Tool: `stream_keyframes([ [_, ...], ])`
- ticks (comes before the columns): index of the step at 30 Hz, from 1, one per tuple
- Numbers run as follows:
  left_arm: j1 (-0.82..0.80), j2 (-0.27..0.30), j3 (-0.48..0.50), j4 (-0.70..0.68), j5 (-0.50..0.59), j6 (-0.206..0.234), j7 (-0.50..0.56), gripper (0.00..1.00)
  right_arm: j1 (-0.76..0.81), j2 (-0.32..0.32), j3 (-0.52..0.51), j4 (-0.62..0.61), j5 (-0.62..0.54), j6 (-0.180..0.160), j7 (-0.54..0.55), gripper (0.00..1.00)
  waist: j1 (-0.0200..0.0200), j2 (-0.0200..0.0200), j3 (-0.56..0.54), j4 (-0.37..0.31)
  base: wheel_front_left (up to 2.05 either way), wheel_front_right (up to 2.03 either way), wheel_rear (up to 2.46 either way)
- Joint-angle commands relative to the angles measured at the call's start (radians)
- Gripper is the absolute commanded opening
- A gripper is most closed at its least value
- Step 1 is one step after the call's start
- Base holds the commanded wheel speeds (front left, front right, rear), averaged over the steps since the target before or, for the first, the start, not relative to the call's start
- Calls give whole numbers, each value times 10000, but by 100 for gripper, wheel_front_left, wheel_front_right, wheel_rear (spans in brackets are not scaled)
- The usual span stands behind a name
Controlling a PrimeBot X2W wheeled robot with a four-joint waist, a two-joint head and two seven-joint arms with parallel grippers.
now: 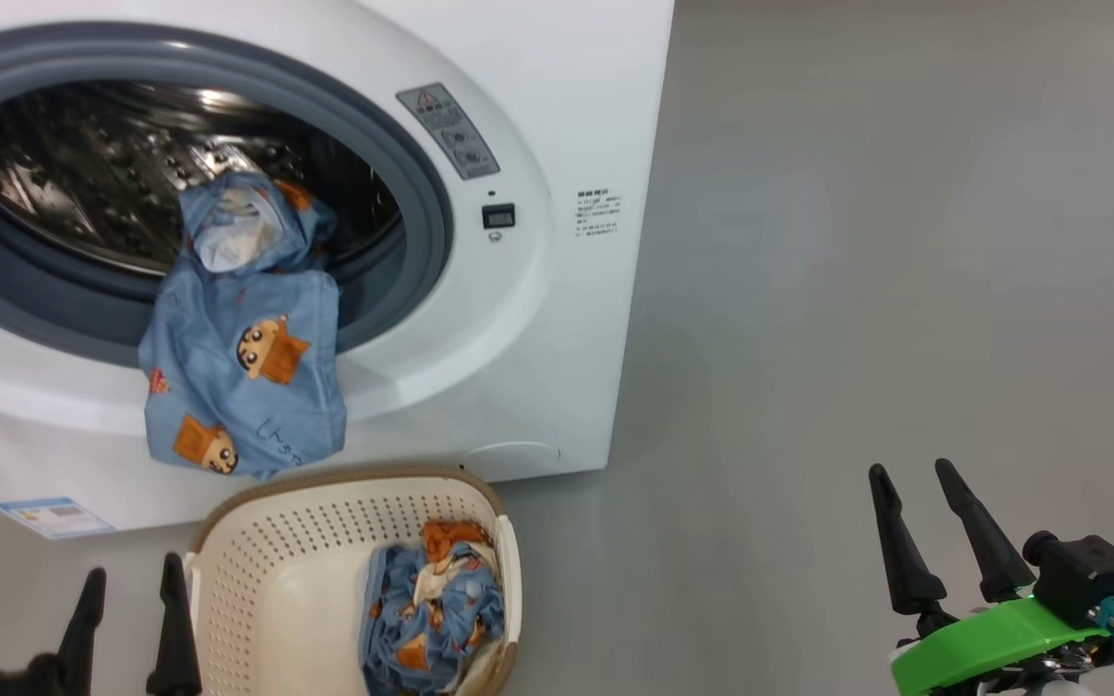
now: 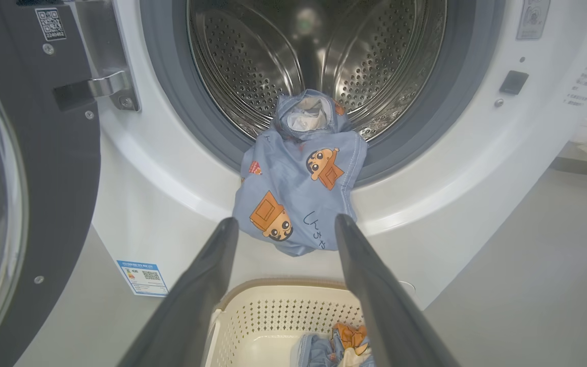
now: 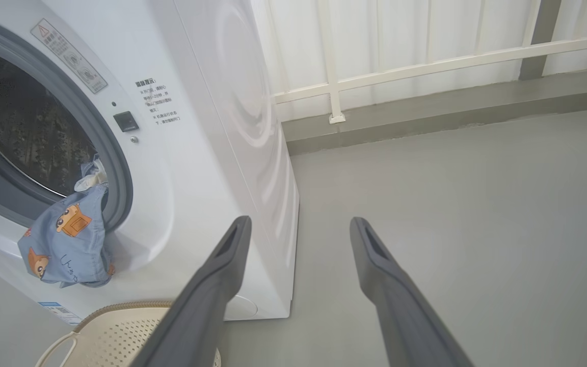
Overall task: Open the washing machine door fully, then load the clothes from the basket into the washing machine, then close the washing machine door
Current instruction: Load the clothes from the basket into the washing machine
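While both arms hung low before it, the big white front-loading washing machine (image 1: 557,290) stood on the plain grey floor (image 1: 857,290) with its mouth uncovered, showing the steel perforated drum (image 1: 83,174) and the grey-blue rubber gasket (image 1: 422,213). The large round washing machine door (image 2: 44,178), a glossy black rim around bulging clear glass, stood wide open at the robot's left on its metal hinge (image 2: 105,86). The clothes were in two lots. One soft blue fabric piece (image 1: 248,367), printed with orange and cream cartoon patches, lay half in the drum, draped over the gasket's lower lip and hanging down the white front, its hem just above the basket. A second crumpled bundle (image 1: 436,609) of the same print lay at the right end of the small cream perforated plastic basket (image 1: 277,580), which had a brown woven-look rim and sat on the floor just beside the machine's foot. The left gripper (image 1: 131,567) had its long dark fingers spread wide and empty; it sat just left of the basket and pointed toward the hanging piece without touching it. The right gripper (image 1: 911,468), on a bright green mount (image 1: 992,638), was likewise spread wide and empty over bare floor, well apart from the machine. A small blue label sticker (image 1: 54,515) sat low on the machine's front.
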Motion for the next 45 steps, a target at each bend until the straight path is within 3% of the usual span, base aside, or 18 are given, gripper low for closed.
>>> stream_keyframes([
  [1,-498,233,262,-85,-127,-18,-107,100,-263,-80,224,-265,-85,56,-82,100,0,0,224,-29,0,0,0],
  [13,-2959,1178,-755,2389,-1058,-32,-107,100,-1241,292,452,-396,-174,56,-82,100,0,0,2050,-346,0,0,0],
  [18,-4543,1591,-1283,3822,-2318,-33,-107,100,-1841,462,495,-484,-227,56,-82,100,0,0,3015,-542,0,0,0],
  [28,-6422,2392,-2312,5838,-3526,-34,-107,100,-2430,661,596,-555,-292,56,-82,100,0,0,3842,-870,0,0,0],
  [39,-7247,3079,-4152,5432,-4833,-34,-107,100,-2589,780,634,-568,-306,56,-82,100,0,0,4045,-1034,0,0,0],
  [43,-7313,3303,-4329,5149,-5006,-34,-107,100,-2606,802,638,-577,-309,56,-82,100,0,0,4049,-1078,0,0,0],
  [45,-7341,3396,-4371,5070,-5053,-34,-107,47,-2618,815,652,-581,-306,56,-82,100,0,0,4051,-1122,0,0,0],
])
